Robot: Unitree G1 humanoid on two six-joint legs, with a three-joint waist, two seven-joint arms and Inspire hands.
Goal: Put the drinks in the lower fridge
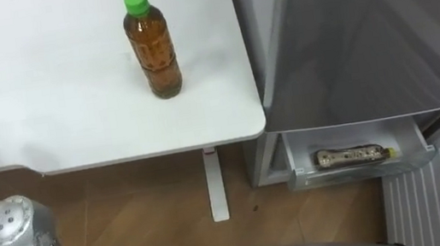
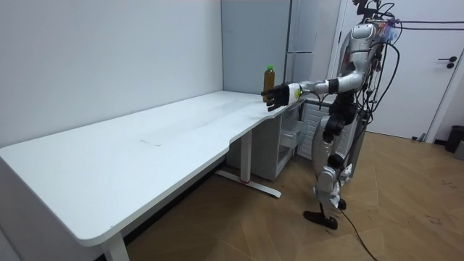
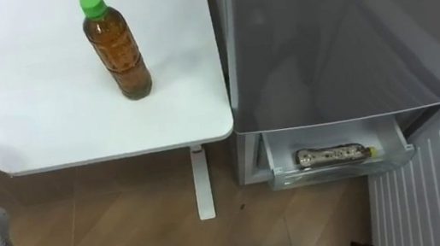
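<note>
The robot stands at the end of the long white table (image 1: 69,92), next to the fridge, with its left arm stretched out over the tabletop. Its black left hand (image 2: 273,97) hangs above the table, apart from the bottle; its fingers are open. A clear plastic bottle of brown tea with a green cap (image 1: 151,46) stands upright near the table's right edge. To the right, the tall grey fridge (image 1: 364,42) has its low white drawer (image 1: 356,170) pulled out, and a second brown drink bottle with a yellow cap (image 1: 352,156) lies on its side in it
</note>
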